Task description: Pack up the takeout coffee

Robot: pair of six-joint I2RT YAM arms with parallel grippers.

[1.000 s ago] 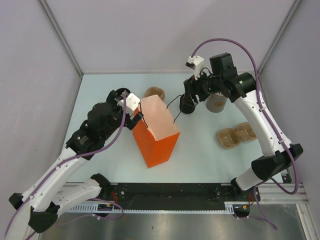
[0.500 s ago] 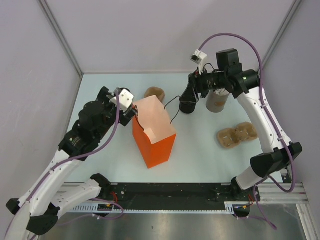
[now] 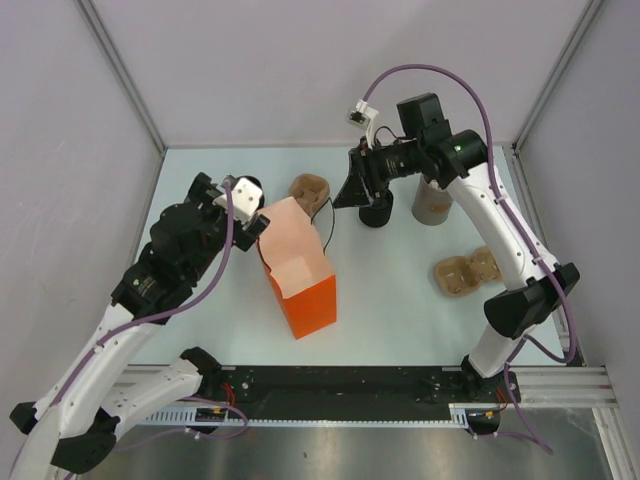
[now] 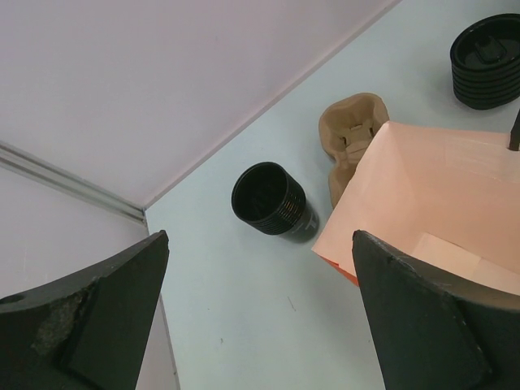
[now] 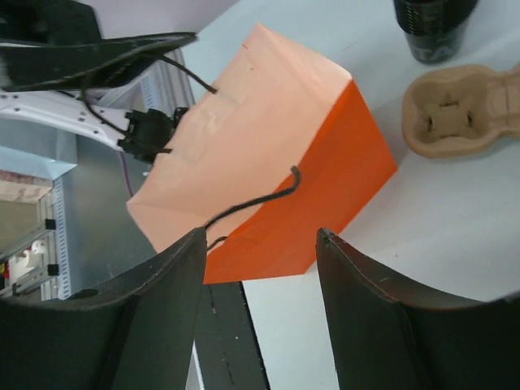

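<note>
The coffee [image 3: 375, 212] stands outside the bag [image 3: 300, 275].
The left end effector [image 4: 260, 244] gapes empty at the open bag's left rim. The right end effector [image 5: 260, 234], fingers apart and gripping nothing, hovers just right of the bag's top. The lidded coffee sits upright on the table [image 3: 400, 320] just beside it, with a grey cylinder [image 3: 432, 203] to its right.

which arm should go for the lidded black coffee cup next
Right. The right tool hangs open beside the coffee cup; the left tool is on the other side of the orange bag.
</note>
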